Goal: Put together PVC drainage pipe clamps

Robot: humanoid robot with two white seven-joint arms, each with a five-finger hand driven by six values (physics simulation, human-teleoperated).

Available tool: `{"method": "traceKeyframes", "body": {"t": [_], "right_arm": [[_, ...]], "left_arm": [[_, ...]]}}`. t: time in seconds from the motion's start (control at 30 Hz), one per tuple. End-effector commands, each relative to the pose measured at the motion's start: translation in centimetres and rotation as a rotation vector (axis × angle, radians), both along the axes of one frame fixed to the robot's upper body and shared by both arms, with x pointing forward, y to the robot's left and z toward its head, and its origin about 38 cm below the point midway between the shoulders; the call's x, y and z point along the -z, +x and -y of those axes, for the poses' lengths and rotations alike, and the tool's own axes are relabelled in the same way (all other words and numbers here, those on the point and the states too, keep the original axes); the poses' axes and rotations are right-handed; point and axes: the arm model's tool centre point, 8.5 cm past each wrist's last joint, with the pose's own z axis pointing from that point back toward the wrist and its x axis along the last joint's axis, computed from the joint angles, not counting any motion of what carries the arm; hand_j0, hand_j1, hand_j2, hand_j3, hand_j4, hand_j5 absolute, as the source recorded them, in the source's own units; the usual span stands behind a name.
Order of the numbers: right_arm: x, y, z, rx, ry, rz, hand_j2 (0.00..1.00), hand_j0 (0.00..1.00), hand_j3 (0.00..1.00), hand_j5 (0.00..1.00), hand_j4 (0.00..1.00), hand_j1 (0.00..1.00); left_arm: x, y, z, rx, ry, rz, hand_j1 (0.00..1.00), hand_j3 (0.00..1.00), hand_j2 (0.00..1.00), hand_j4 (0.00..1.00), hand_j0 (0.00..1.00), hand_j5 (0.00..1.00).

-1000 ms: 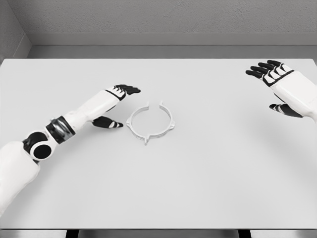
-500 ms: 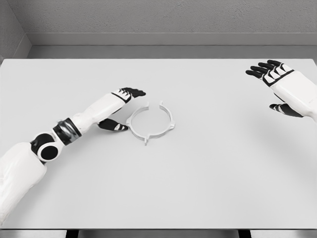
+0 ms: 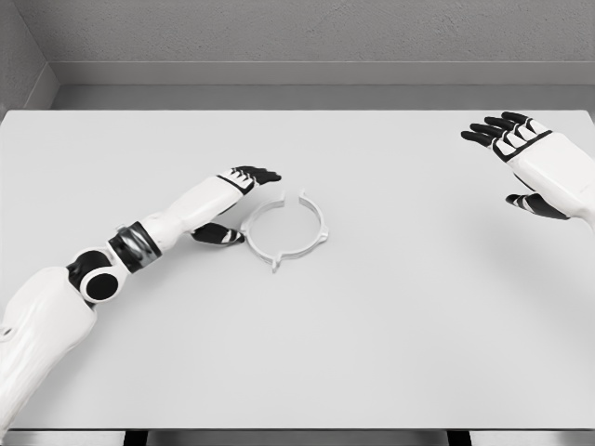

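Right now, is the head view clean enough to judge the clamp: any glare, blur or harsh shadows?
Head view: sharp throughout, no blur or glare; lighting is flat and even. The white clamp ring has low contrast against the pale table, with only a faint shadow. Soft shadows also lie under the left hand and near the right hand.

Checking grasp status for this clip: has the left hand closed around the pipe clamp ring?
No. The left hand is open beside the clamp ring, which lies flat on the table, thumb near its left edge.
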Motion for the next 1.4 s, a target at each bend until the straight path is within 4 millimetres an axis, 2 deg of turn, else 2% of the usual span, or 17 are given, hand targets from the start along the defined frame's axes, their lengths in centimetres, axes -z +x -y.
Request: {"method": "traceKeyframes", "body": {"t": [0.0, 0.43, 0.5, 0.6, 0.73, 0.77, 1.03, 1.17, 1.27, 1.37], "right_arm": [[-0.1, 0.0, 0.0, 0.000, 0.006, 0.001, 1.00, 1.00, 1.00, 1.00, 1.00, 1.00], [0.0, 0.0, -0.1, -0.004, 0.006, -0.001, 1.00, 1.00, 1.00, 1.00, 1.00, 1.00], [0.1, 0.2, -0.8, -0.024, 0.005, -0.006, 1.00, 1.00, 1.00, 1.00, 1.00, 1.00], [0.1, 0.2, -0.8, -0.024, 0.005, -0.006, 1.00, 1.00, 1.00, 1.00, 1.00, 1.00], [0.1, 0.2, -0.8, -0.024, 0.005, -0.006, 1.00, 1.00, 1.00, 1.00, 1.00, 1.00], [-0.3, 1.3, -3.5, -0.100, -0.005, 0.004, 1.00, 1.00, 1.00, 1.00, 1.00, 1.00], [-0.2, 1.4, -3.7, -0.105, -0.006, 0.000, 1.00, 1.00, 1.00, 1.00, 1.00, 1.00], [0.0, 1.5, -3.6, -0.100, -0.005, -0.005, 1.00, 1.00, 1.00, 1.00, 1.00, 1.00], [-0.1, 1.4, -3.8, -0.105, -0.003, -0.003, 1.00, 1.00, 1.00, 1.00, 1.00, 1.00], [0.3, 1.5, -3.9, -0.101, 0.000, -0.014, 1.00, 1.00, 1.00, 1.00, 1.00, 1.00]], "left_arm": [[0.0, 0.0, 0.1, 0.001, -0.005, -0.001, 1.00, 1.00, 1.00, 1.00, 1.00, 1.00], [-0.3, 0.2, 0.5, 0.004, -0.015, 0.002, 1.00, 1.00, 1.00, 1.00, 1.00, 1.00], [-0.3, 0.2, 0.2, -0.001, -0.016, 0.002, 1.00, 1.00, 1.00, 1.00, 1.00, 1.00], [-1.1, 0.7, -0.2, -0.008, -0.016, 0.019, 1.00, 1.00, 1.00, 1.00, 1.00, 1.00], [-1.1, 0.7, -0.2, -0.008, -0.016, 0.019, 1.00, 1.00, 1.00, 1.00, 1.00, 1.00], [-2.0, 1.3, -1.5, -0.022, 0.006, 0.037, 1.00, 1.00, 1.00, 1.00, 1.00, 1.00], [-2.4, 1.5, -1.7, -0.020, 0.014, 0.047, 1.00, 1.00, 1.00, 1.00, 1.00, 1.00], [-3.4, 0.5, -2.4, 0.003, 0.033, 0.077, 1.00, 1.00, 1.00, 1.00, 1.00, 1.00], [-4.1, -1.7, -2.1, 0.056, 0.038, 0.103, 1.00, 1.00, 1.00, 1.00, 1.00, 1.00], [-4.5, -2.4, -1.3, 0.084, 0.025, 0.116, 1.00, 1.00, 1.00, 1.00, 1.00, 1.00]]}}
